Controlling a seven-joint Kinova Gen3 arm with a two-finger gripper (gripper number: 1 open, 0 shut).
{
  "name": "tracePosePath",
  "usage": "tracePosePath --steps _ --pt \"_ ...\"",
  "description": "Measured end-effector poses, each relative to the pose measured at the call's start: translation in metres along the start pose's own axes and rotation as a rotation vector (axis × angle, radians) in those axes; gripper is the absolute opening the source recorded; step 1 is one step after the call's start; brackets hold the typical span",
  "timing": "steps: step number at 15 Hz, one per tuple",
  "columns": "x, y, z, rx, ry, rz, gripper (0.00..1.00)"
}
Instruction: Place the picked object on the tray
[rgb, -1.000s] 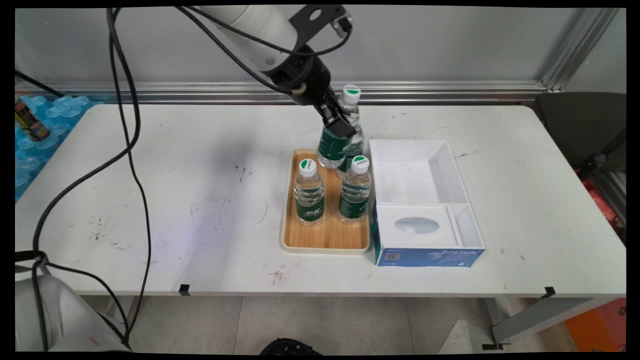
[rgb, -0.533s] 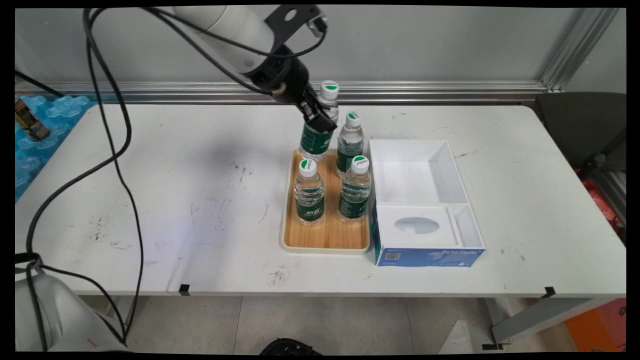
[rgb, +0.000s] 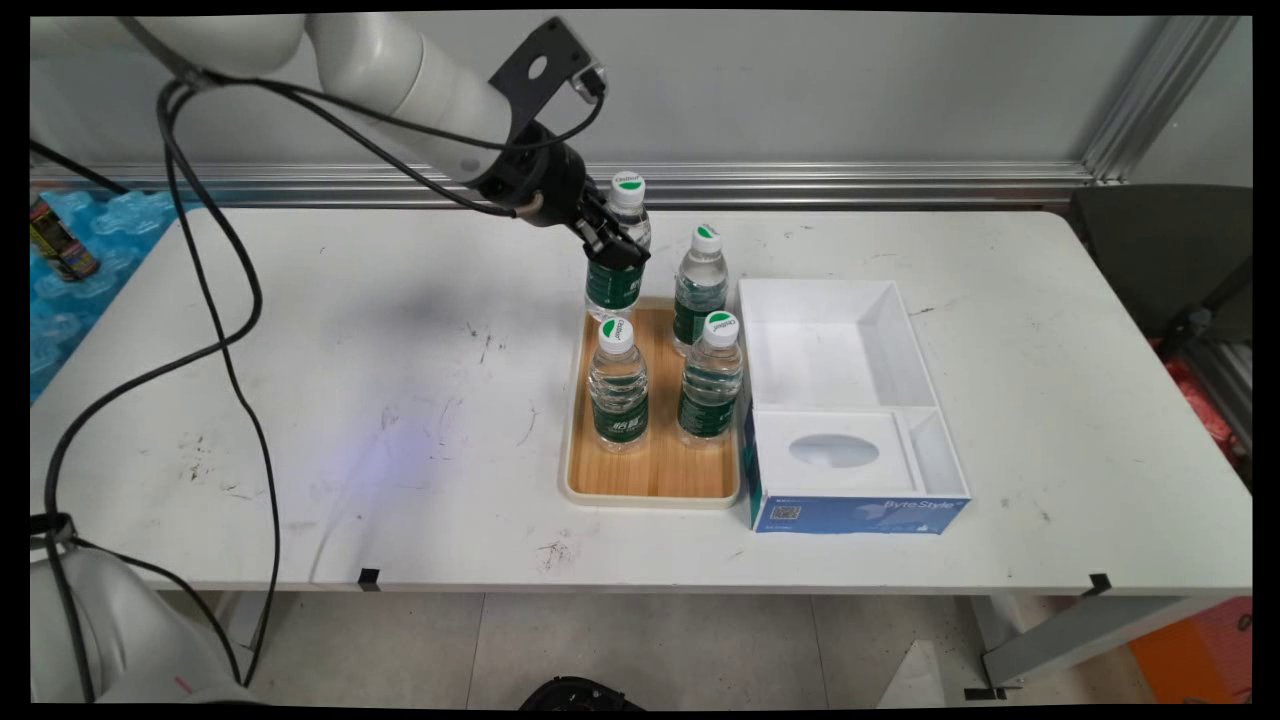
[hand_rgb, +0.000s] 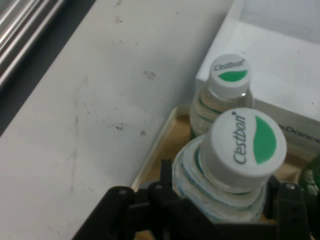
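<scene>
My hand (rgb: 612, 243) is clamped round a bottle (rgb: 618, 250) below its cap, holding it over the tray's (rgb: 650, 470) far-left corner. It has swung the bottle left and lower than a second ago, uncovering the far-right bottle (rgb: 699, 288). Two near bottles haven't moved.
</scene>
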Motion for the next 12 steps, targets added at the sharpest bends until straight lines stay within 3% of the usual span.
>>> tracePosePath --steps 7,12 --pt "-0.017 -0.017 0.029 -0.023 0.025 0.004 0.00" --pt "-0.028 -0.020 0.043 -0.080 0.007 0.056 0.00"
